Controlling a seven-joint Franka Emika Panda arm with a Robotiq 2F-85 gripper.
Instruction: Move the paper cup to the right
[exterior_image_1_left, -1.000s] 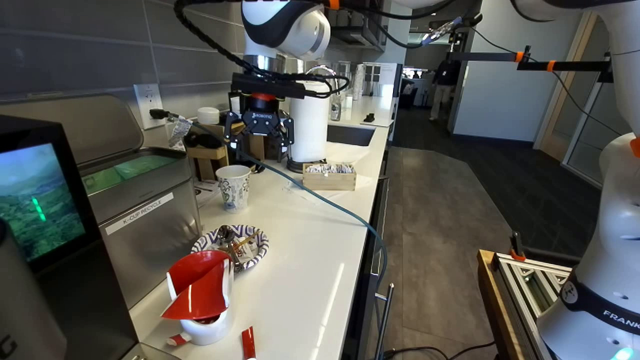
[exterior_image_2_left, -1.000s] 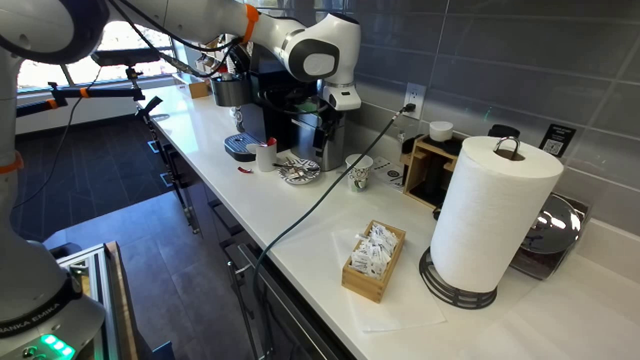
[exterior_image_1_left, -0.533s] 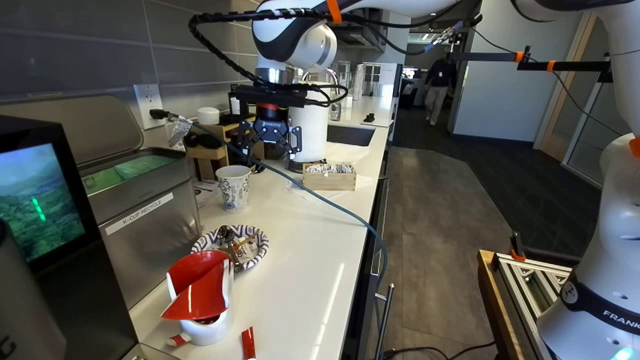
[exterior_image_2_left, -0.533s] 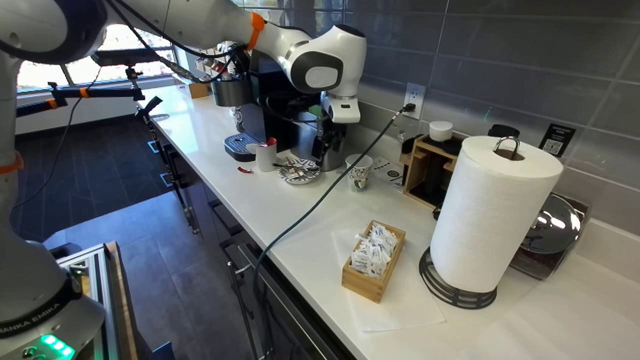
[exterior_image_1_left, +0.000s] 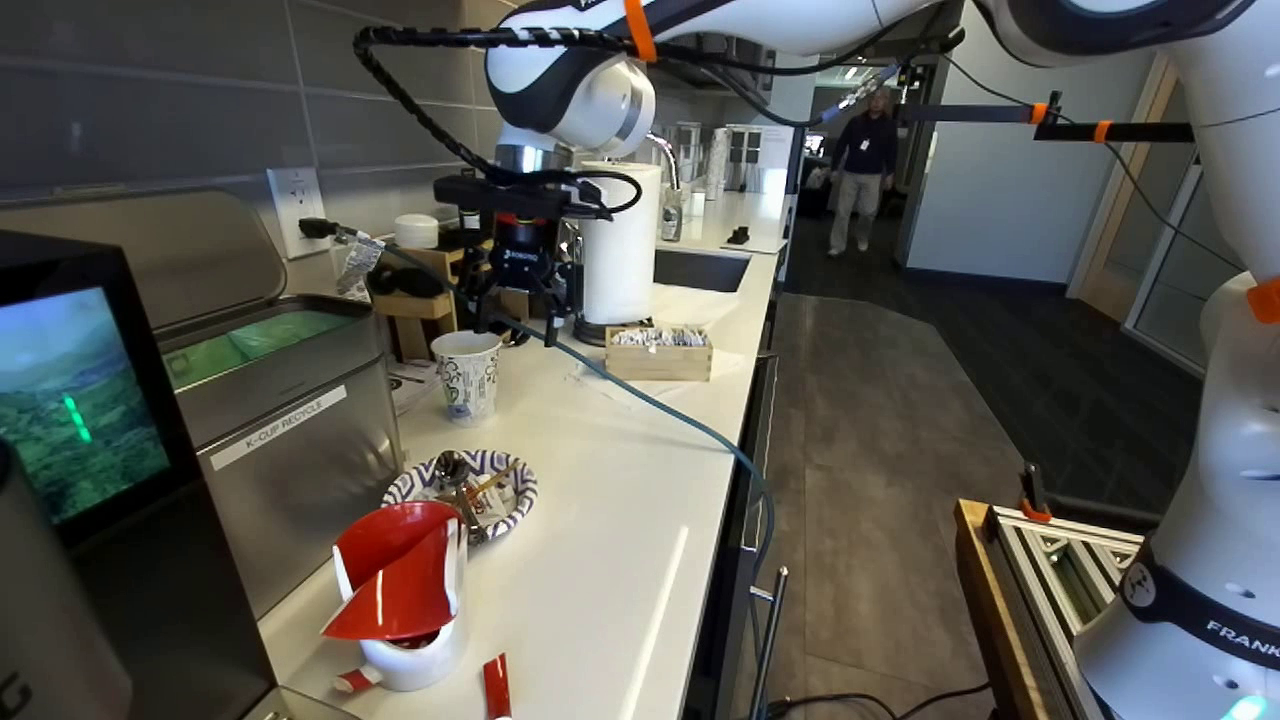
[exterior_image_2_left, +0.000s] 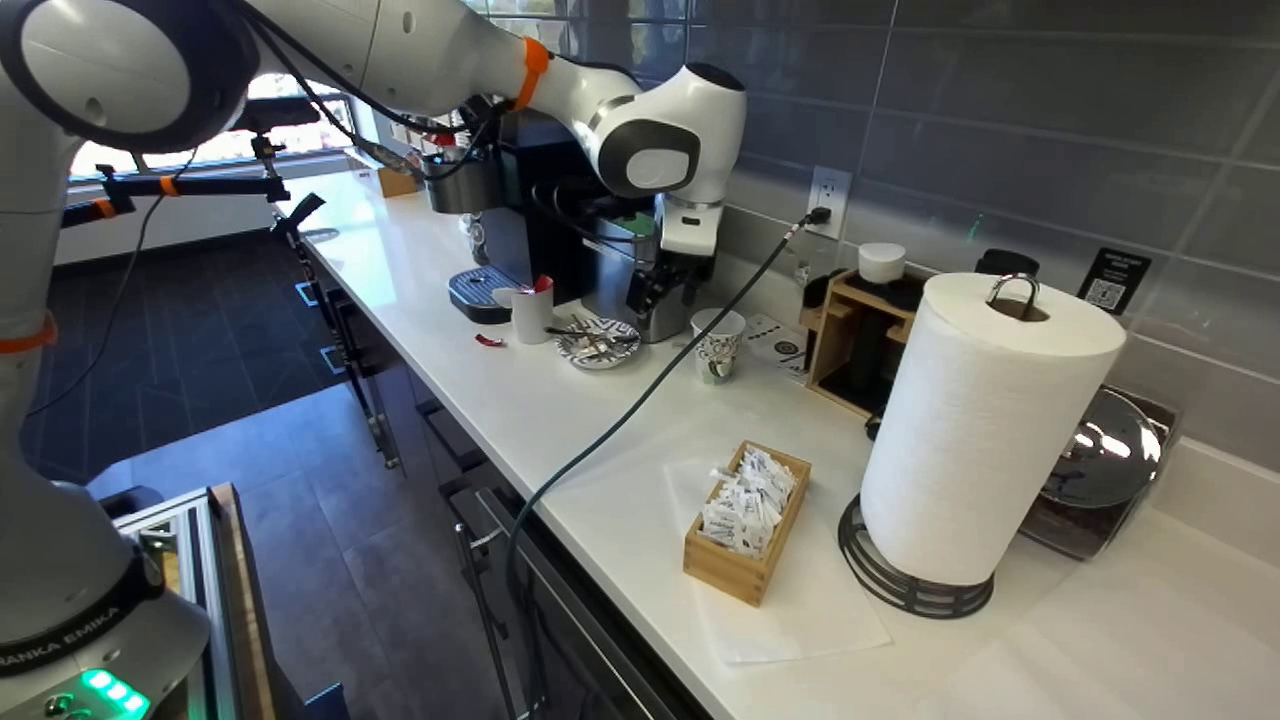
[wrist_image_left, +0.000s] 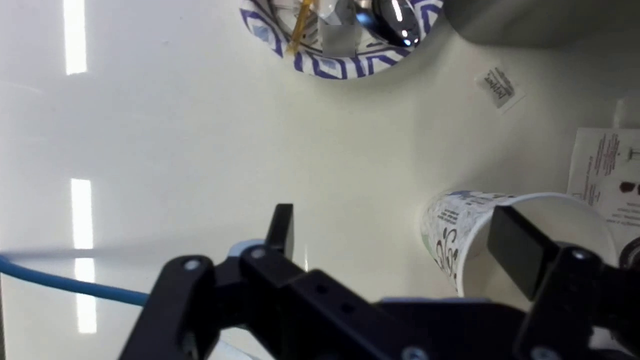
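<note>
One Robotiq gripper: I have its jaws apart.
Printed paper cup: upright, wrist view's lower right, right of jaw midline.

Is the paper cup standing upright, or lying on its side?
Upright: in both exterior views, the paper cup rests on its narrow base, rim upward.

In the wrist view, the hand hides part of the cup; contact cannot be told. The plate is cut off, as is the leaflet toward the wall edge of the bench. In an exterior view, the cord covers some cup rim.
</note>
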